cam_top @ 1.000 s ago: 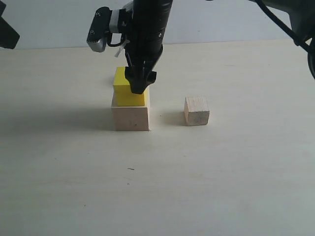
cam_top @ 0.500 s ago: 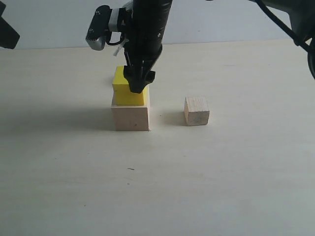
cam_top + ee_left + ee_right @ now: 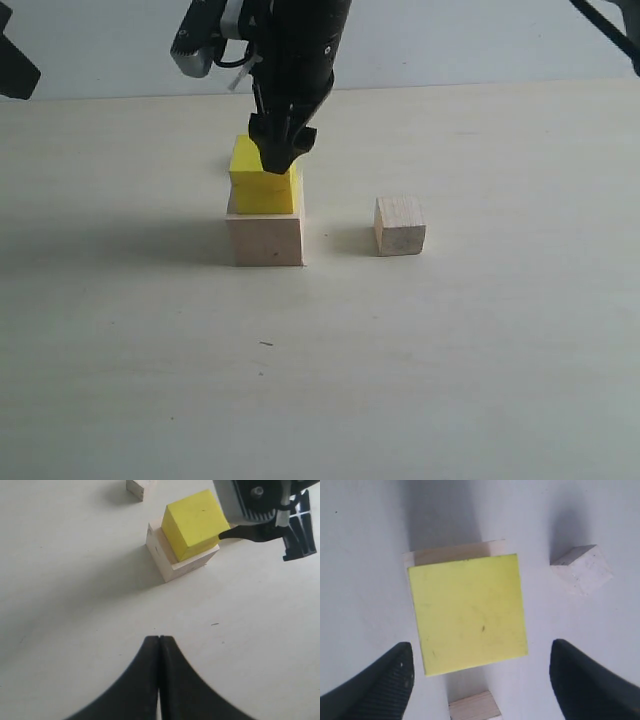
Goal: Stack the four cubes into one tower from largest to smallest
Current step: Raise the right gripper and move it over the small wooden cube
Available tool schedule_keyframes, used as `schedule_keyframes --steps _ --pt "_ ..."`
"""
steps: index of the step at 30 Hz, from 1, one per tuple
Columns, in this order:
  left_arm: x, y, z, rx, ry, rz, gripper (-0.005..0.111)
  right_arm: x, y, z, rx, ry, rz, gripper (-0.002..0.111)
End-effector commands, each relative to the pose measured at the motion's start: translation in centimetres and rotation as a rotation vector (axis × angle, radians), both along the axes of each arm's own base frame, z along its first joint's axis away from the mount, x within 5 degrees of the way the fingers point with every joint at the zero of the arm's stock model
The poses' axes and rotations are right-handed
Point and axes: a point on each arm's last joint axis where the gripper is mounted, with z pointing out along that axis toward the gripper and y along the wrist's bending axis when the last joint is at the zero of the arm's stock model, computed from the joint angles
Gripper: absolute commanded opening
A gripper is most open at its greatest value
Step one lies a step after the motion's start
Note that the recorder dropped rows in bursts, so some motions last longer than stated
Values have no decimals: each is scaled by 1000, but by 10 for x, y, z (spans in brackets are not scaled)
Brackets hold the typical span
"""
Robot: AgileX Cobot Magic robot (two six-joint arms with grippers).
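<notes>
Two cubes stacked, two loose on the table.
The yellow cube [image 3: 262,190] sits flat on the largest pale wood cube [image 3: 265,240], slightly twisted, leaving a thin wood margin. In the exterior view, a small pale wood cube [image 3: 400,226] stands apart to their right. A fourth wooden cube [image 3: 474,707] lies near them.

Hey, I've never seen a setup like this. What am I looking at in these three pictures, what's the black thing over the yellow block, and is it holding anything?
This is a two-armed robot working at a table. The wide picture comes from a camera off the arms. The other two come from a camera on each wrist. The black thing is the right gripper, open above a yellow cube that sits on a large wooden cube. It holds nothing. A smaller wooden cube stands apart on the table, and the right wrist view catches the edge of another wooden cube. The left gripper is shut and empty, away from the stack.
</notes>
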Motion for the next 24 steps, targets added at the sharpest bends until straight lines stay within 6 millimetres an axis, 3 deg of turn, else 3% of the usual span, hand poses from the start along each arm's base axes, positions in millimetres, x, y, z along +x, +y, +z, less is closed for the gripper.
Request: schedule_keyframes --steps 1,5,8,12,14,20,24 --pt "-2 0 2 -11 -14 -2 0 -7 -4 24 44 -19 -48 71" --pt "-2 0 2 -11 -14 -2 0 -12 -8 41 109 -7 -212 61" --pt "-2 0 2 -11 -14 -2 0 -17 -12 56 161 0 -325 42" --pt "-1 0 3 -13 -19 0 0 -22 -17 72 182 -31 -319 10" --pt "-1 0 3 -14 -24 1 0 -23 -17 75 188 -35 -320 0" --pt "-1 0 3 -15 -27 2 0 -17 -29 73 225 13 -546 0" --pt "-1 0 3 -14 -23 1 0 -9 -47 76 394 -9 -743 0"
